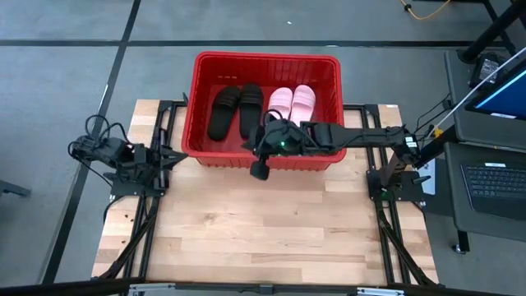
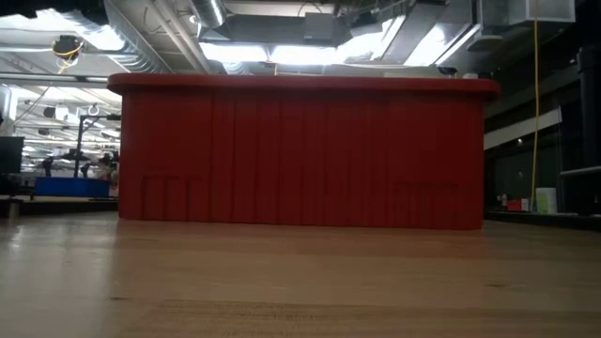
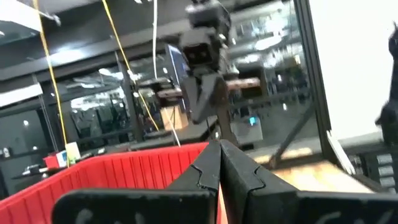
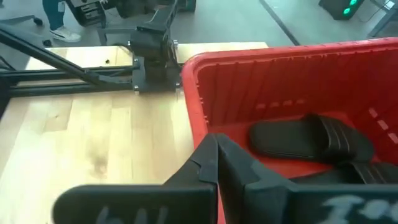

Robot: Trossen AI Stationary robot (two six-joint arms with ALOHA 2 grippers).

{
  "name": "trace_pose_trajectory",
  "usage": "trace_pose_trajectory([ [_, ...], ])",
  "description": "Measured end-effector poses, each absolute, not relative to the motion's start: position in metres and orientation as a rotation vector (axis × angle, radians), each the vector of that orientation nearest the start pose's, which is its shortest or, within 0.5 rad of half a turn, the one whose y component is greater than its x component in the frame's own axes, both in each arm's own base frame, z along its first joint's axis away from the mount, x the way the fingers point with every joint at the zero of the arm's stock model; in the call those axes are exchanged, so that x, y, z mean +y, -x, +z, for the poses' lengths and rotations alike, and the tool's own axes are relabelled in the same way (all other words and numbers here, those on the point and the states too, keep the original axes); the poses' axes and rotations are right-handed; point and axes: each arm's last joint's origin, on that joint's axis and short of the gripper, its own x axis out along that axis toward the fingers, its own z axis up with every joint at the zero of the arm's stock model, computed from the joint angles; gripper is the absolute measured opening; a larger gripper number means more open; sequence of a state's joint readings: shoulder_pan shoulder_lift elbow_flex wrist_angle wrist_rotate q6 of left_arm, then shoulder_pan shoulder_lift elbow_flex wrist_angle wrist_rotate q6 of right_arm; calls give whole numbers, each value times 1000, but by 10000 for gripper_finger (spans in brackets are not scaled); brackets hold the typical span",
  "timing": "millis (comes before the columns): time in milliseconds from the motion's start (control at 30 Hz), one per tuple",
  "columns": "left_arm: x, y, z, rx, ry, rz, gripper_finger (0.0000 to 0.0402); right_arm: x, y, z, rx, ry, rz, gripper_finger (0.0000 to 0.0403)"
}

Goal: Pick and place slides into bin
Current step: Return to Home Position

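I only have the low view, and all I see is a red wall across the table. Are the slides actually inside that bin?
Observer: Yes. The high view shows all four in the bin: two black slides toward the left arm's side, two pink slides toward the right arm's.
Operator: Where's the right gripper?
Observer: The right gripper is above the bin's near wall, fingers shut, holding nothing.
Operator: And the left?
Observer: The left gripper is shut too, its arm folded at the left edge of the table.

Bin (image 1: 267, 57) red, walls vertically ribbed. Black slides (image 1: 222, 113) striped across the straps; pink slides (image 1: 303, 99) pale. Table (image 1: 263, 222) light blond wood, planked.
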State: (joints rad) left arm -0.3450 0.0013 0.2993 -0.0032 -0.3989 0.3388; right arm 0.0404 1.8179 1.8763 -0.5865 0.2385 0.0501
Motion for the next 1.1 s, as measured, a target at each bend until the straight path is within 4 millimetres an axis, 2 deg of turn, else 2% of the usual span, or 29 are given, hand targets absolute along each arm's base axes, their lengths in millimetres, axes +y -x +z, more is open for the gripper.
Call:
trace_pose_trajectory([
  [200, -13, -74, 240, -304, -164, 146, 2, 20, -406, 383, 543, -2, -220, 3],
  [467, -16, -80, 224, -349, -116, 119, 2, 27, -409, 383, 520, -28, -215, 3],
  [633, -18, -85, 209, -318, -77, 106, 2, 43, -409, 380, 523, -17, -182, 3],
  [833, -18, -86, 203, -368, -56, 115, 2, 56, -406, 381, 509, 14, -265, 3],
  [1100, -18, -85, 204, -386, -49, 119, 2, 80, -407, 374, 526, 25, -212, 3],
])
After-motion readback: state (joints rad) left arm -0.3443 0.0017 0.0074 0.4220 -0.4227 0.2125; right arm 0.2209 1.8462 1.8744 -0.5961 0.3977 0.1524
